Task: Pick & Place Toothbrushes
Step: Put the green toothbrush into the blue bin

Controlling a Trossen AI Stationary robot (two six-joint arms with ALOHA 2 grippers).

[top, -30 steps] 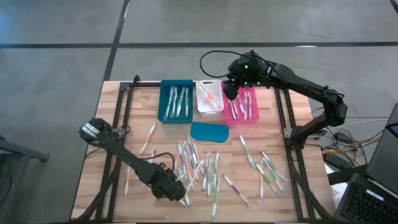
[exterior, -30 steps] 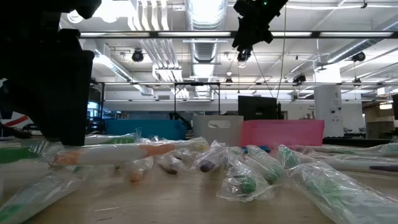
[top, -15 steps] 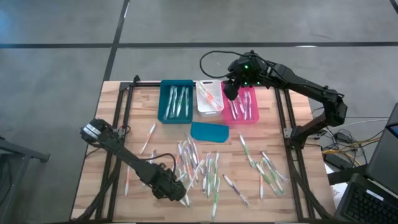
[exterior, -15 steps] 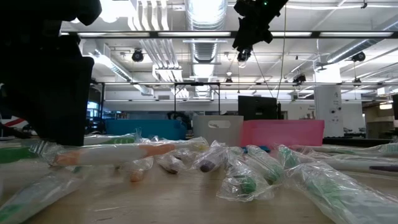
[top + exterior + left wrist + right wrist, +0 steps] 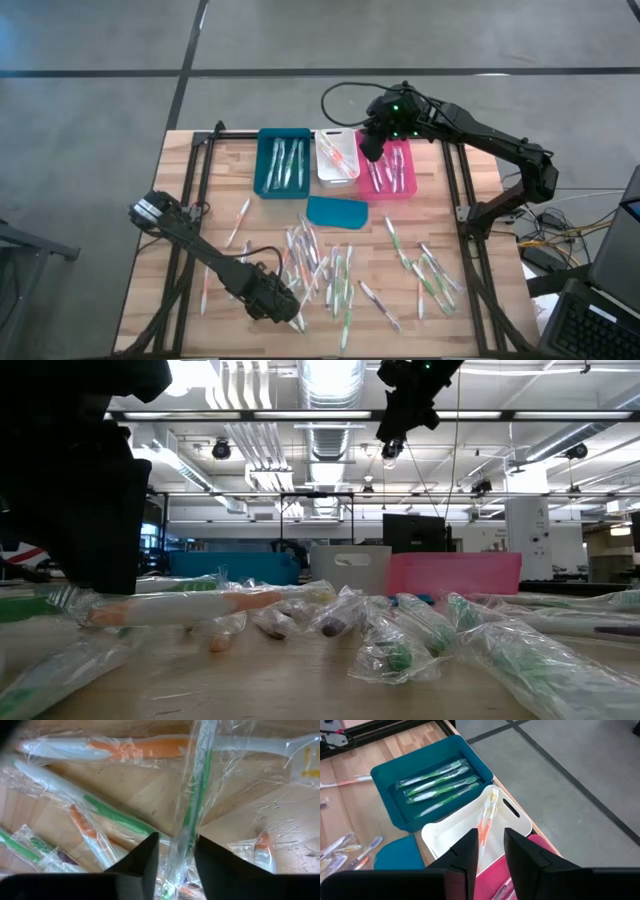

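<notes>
We see the left tool [image 5: 283,305] down low over the near part of the wooden bench [image 5: 200,215], at the left edge of the loose heap of wrapped toothbrushes [image 5: 322,270]. In its wrist view the two dark fingers [image 5: 141,860] straddle one green-accented toothbrush [image 5: 192,815] in a clear wrapper, which runs up between them; the fingers stand a little apart on either side of the wrapper, and from what we can make out they are not yet clenched on it, though we cannot be sure whether the pads touch the plastic. Around it lie an orange-accented toothbrush [image 5: 135,749] and another green one [image 5: 107,812], crossing under it. The right tool [image 5: 370,148] hangs in the air at the far side of the bench, above the boundary between the white bin [image 5: 322,172] and the pink bin [image 5: 406,186]. Its fingers [image 5: 466,851] stand apart with nothing between them, so we take it as released. Below it, the white bin holds orange-accented toothbrushes [image 5: 487,815], the teal bin [image 5: 382,772] beside it holds several green ones [image 5: 437,781], and the pink bin holds more. A flat teal lid-like piece [image 5: 336,211] lies on the bench just in front of the bins. More toothbrushes [image 5: 425,268] are scattered toward the right side.
</notes>
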